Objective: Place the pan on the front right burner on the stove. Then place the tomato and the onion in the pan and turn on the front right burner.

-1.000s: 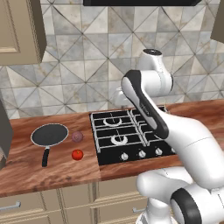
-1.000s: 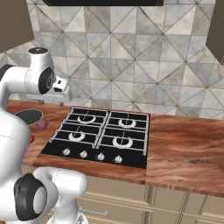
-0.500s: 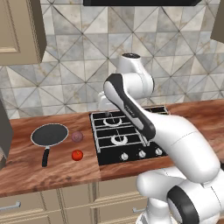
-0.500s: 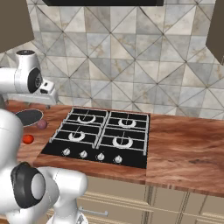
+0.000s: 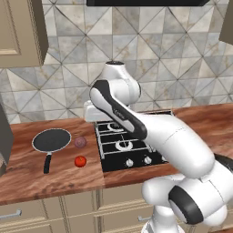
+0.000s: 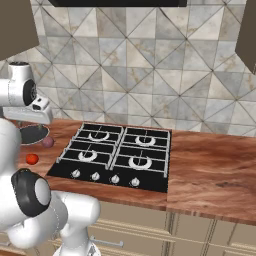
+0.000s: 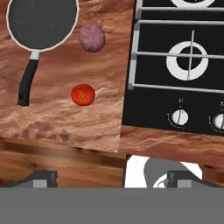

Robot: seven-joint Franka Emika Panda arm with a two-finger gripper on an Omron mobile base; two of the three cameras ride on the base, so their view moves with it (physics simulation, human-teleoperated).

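Note:
The pan (image 7: pixel 42 19) lies on the wooden counter left of the stove (image 7: pixel 153 105), dark inside, its black handle (image 7: pixel 27 83) pointing to the counter's front edge. Beside it rest the purplish onion (image 7: pixel 92 37) and, nearer the front, the red tomato (image 7: pixel 83 94). In the left base view the pan (image 5: pixel 51 140), onion (image 5: pixel 80 142) and tomato (image 5: pixel 80 161) stand apart from each other. My gripper (image 7: pixel 112 178) hangs high over the stove's left edge, open, nothing between its fingertips (image 7: pixel 41 177). The front right burner (image 6: pixel 139 162) is bare.
The stove's knobs (image 6: pixel 114 178) run along its front edge. A tiled wall (image 6: pixel 150 80) stands behind the counter and a wooden cabinet (image 5: pixel 20 32) hangs at upper left. Bare wooden counter (image 6: pixel 210 170) stretches right of the stove.
The arm has swung left, from over the stove to above its left edge and the counter. Pan, onion and tomato have not moved. The gripper stays open.

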